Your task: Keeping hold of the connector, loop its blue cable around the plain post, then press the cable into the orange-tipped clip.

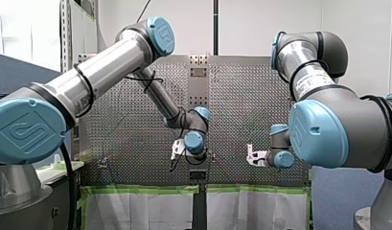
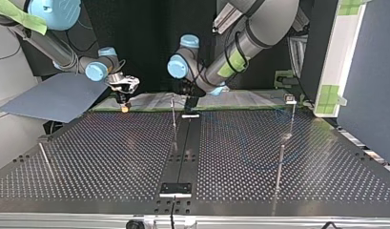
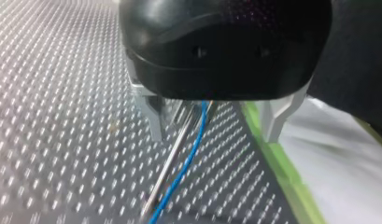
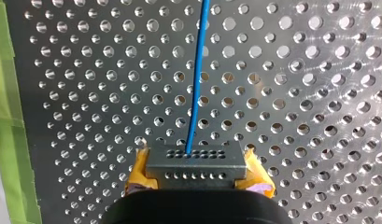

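Right wrist view: my right jaws are clenched on the connector (image 4: 195,164), a small grey block with rows of tiny holes, pinched between the yellow pads (image 4: 138,173). The blue cable (image 4: 196,74) leaves the middle of the connector's face and runs straight away from it over the perforated bench (image 4: 296,93). A strip of green tape (image 4: 6,93) edges the bench to one side.

Left wrist view: my left jaws are released. The two metal fingers (image 3: 153,119) stand well apart under the black housing. Between them runs the blue cable (image 3: 188,163), and just beside it is a thin plain post (image 3: 172,161). Whether cable and post touch I cannot tell. Neither finger touches the cable. Green tape (image 3: 282,170) and a white sheet (image 3: 347,154) lie beside the farther finger.

Top view: my left arm (image 2: 240,52) comes down to the upright plain post (image 2: 173,114), which stands at the bench's (image 2: 111,152) far edge beside the black centre strip (image 2: 183,143). My right arm (image 2: 95,69) holds its jaws above the far edge, at the view's left of that post. Other thin posts (image 2: 281,164) stand well apart from both.
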